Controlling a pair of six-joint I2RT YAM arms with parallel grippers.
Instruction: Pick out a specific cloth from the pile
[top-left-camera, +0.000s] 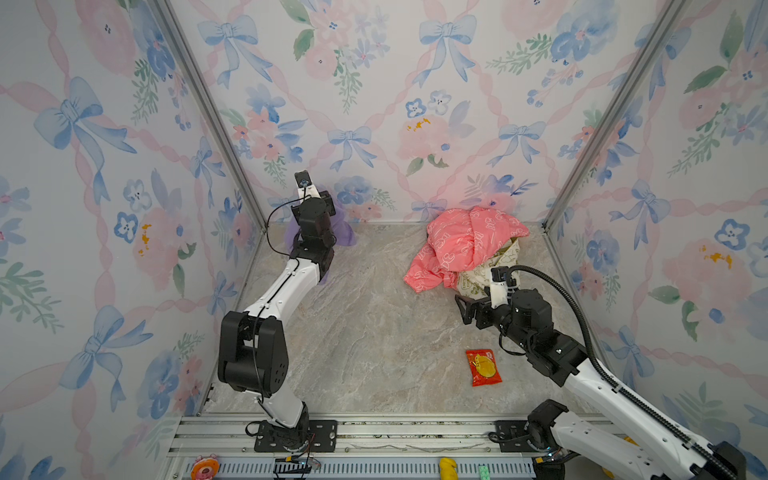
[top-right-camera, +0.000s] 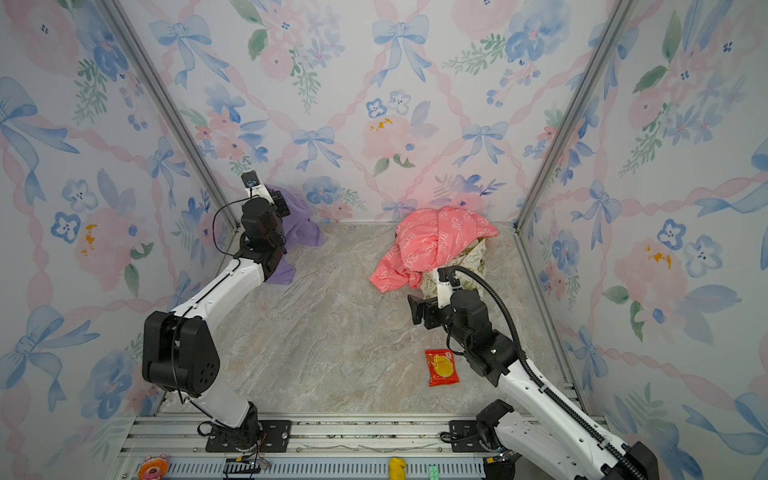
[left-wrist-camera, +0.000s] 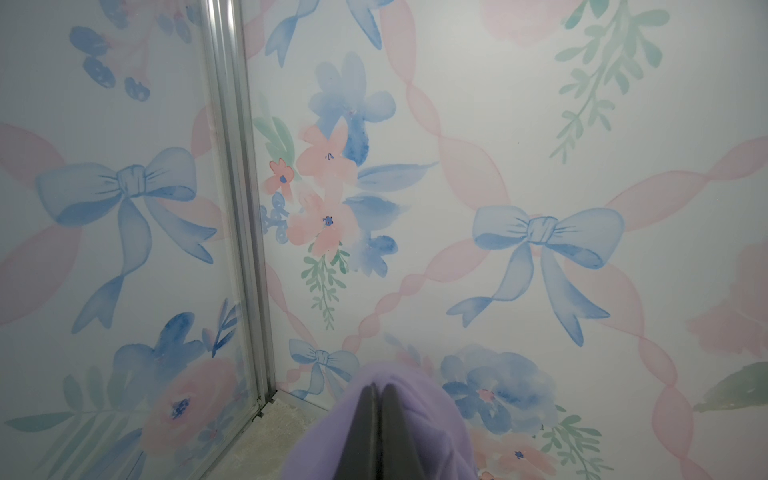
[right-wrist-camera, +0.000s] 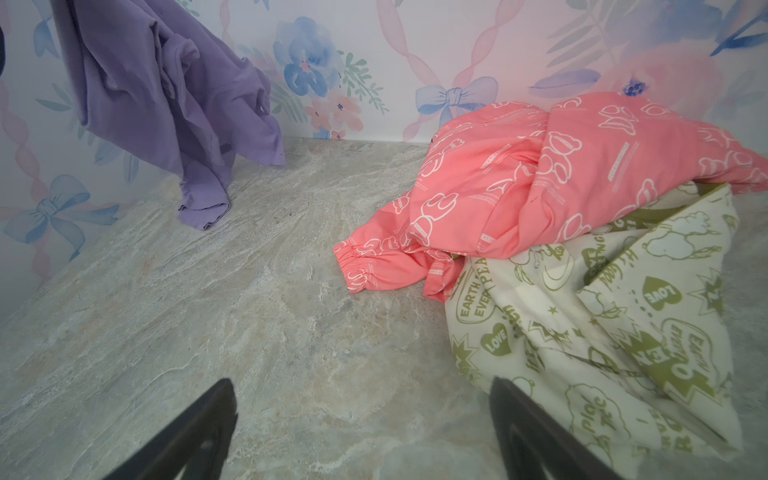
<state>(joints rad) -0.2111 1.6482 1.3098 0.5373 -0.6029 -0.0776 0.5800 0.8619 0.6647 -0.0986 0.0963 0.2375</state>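
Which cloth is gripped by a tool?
The plain lavender-purple soft cloth, pinched in the shut left tool; the coral-pink white-printed cloth and cream olive-printed cloth lie heaped together, ungripped.

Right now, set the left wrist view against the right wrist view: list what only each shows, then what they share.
Left wrist only: the left gripper, jaws shut on the purple cloth, and the corner post. Right wrist only: the right gripper, open and empty, and the pile, pink cloth lying over cream cloth. Both: the purple cloth, the floral wall and the marbled table.
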